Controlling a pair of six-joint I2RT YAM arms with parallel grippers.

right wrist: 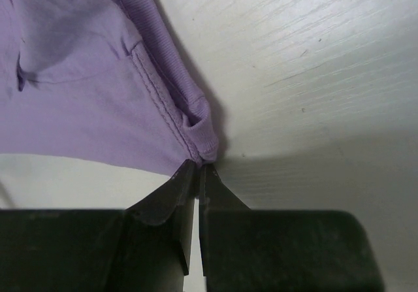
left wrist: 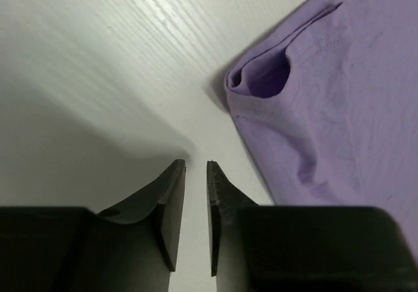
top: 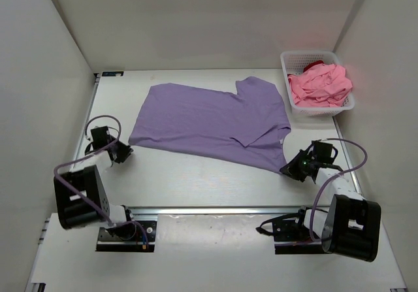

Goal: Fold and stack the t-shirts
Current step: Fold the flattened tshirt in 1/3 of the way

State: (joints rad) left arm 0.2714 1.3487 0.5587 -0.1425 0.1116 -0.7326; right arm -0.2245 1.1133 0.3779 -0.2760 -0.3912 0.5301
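Observation:
A lavender t-shirt (top: 215, 119) lies spread across the middle of the table, one part folded over near its right side. My right gripper (top: 287, 169) is at its near right corner. In the right wrist view that gripper (right wrist: 199, 166) is shut on the ribbed edge of the lavender t-shirt (right wrist: 85, 109). My left gripper (top: 125, 151) is low over the table just off the shirt's near left corner. In the left wrist view it (left wrist: 196, 166) stands open by a narrow gap with only bare table between the fingers. The shirt's bottom hem lies ahead and to the right. A pink t-shirt (top: 320, 86) fills the basket, with dark red fabric (top: 315, 64) behind it.
The white lattice basket (top: 307, 53) stands at the back right corner of the table. White walls close in the table on the left, back and right. An aluminium rail (top: 215, 210) with both arm bases runs along the near edge.

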